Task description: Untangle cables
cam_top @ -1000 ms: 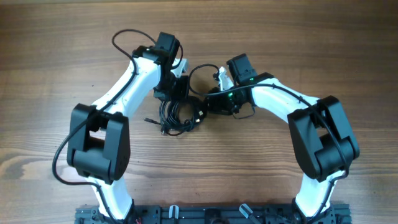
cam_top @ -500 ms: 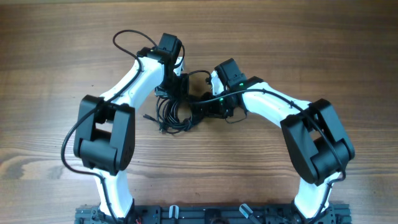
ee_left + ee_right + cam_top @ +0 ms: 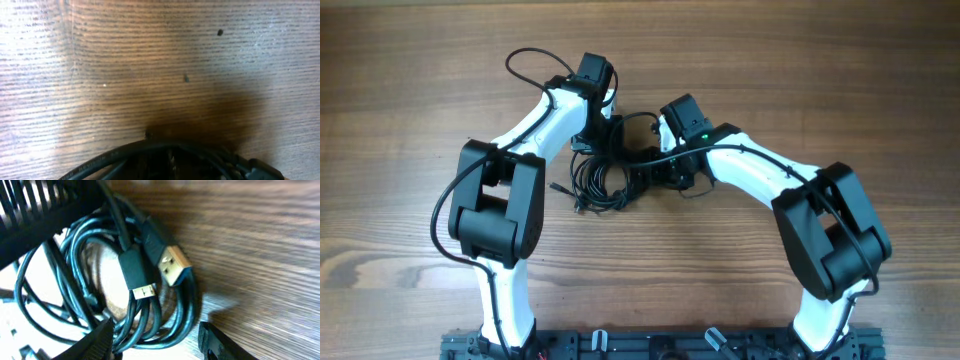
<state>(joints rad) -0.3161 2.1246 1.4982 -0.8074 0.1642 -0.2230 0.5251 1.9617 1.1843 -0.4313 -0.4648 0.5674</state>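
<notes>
One coiled bundle of thin black cables (image 3: 601, 183), barely shifted since earlier, lies just ahead of spread-fingered right gripper (image 3: 157, 336) and under left gripper (image 3: 599, 148), grip indiscernible.

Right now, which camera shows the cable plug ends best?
Right wrist: the gold USB plug and a smaller plug lie sharp and close over the coiled cables. Overhead shows only a small dark bundle, plugs unreadable. Left wrist catches just a cord arc at its bottom edge.

Black cables (image 3: 600, 188), seemingly teal-tinged in the right wrist view, one plug (image 3: 175, 266) gold; brown table (image 3: 840, 70), fine wood grain; white arms (image 3: 535, 125), black joints
</notes>
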